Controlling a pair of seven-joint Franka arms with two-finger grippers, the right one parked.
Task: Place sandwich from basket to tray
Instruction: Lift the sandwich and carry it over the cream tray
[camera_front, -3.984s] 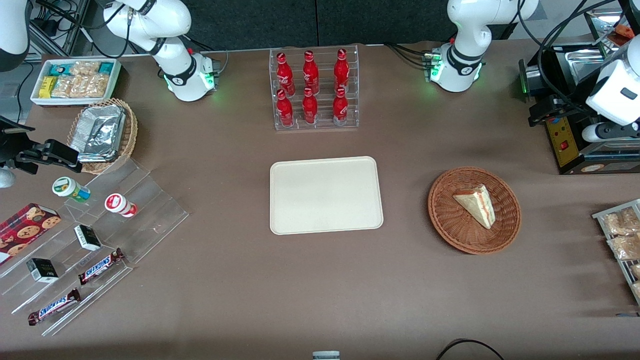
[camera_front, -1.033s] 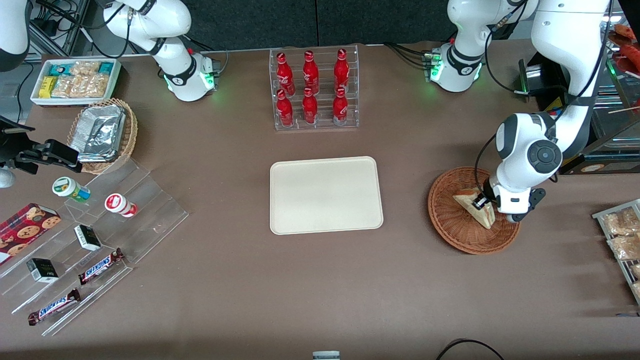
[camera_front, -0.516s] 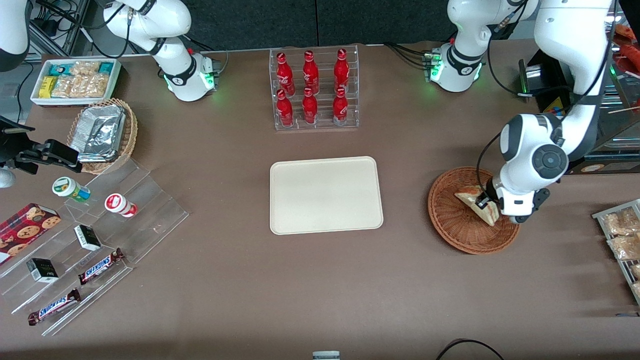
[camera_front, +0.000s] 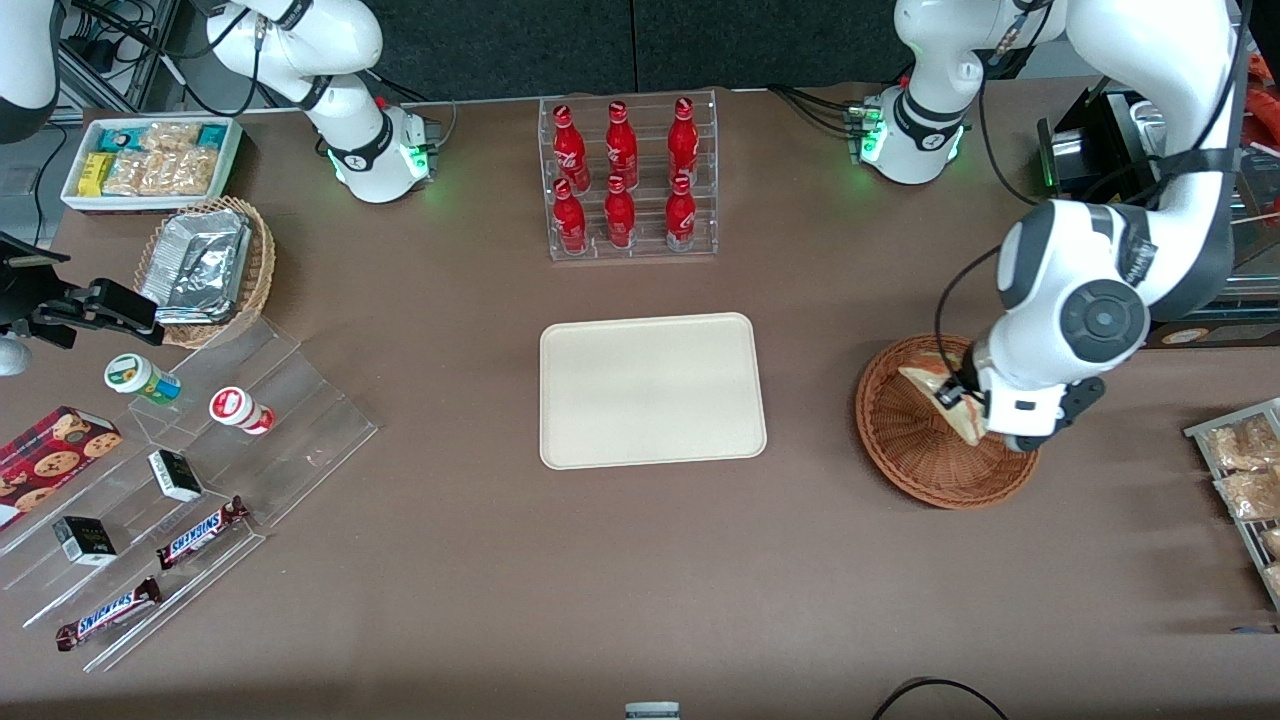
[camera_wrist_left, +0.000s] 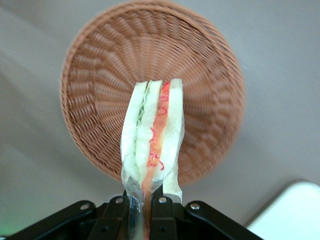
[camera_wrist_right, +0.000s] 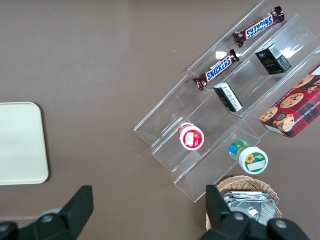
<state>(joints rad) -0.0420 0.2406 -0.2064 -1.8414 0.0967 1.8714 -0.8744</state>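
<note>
The sandwich (camera_front: 923, 381), a wrapped pale wedge with red-orange and green filling (camera_wrist_left: 152, 132), hangs edge-on between the fingers (camera_wrist_left: 162, 220) of my left gripper (camera_front: 958, 398), which is shut on its wrapped end (camera_wrist_left: 141, 212). It is lifted a little above the reddish-brown wicker basket (camera_front: 915, 455), whose woven floor (camera_wrist_left: 100, 75) lies bare under it. The cream tray (camera_front: 650, 390) lies flat at the table's middle, toward the parked arm from the basket, with nothing on it. One corner of the tray (camera_wrist_left: 295, 215) shows in the left wrist view and one end of the tray (camera_wrist_right: 20, 142) in the right wrist view.
A clear rack of red bottles (camera_front: 628, 180) stands farther from the front camera than the tray. A black machine (camera_front: 1130, 270) and a rack of packaged snacks (camera_front: 1245, 480) flank the basket at the working arm's end. Acrylic snack shelves (camera_front: 180, 470) lie toward the parked arm's end.
Four seconds ago the sandwich lay in the basket with the arm away from it. Since one second ago the gripper has risen with the sandwich held in it.
</note>
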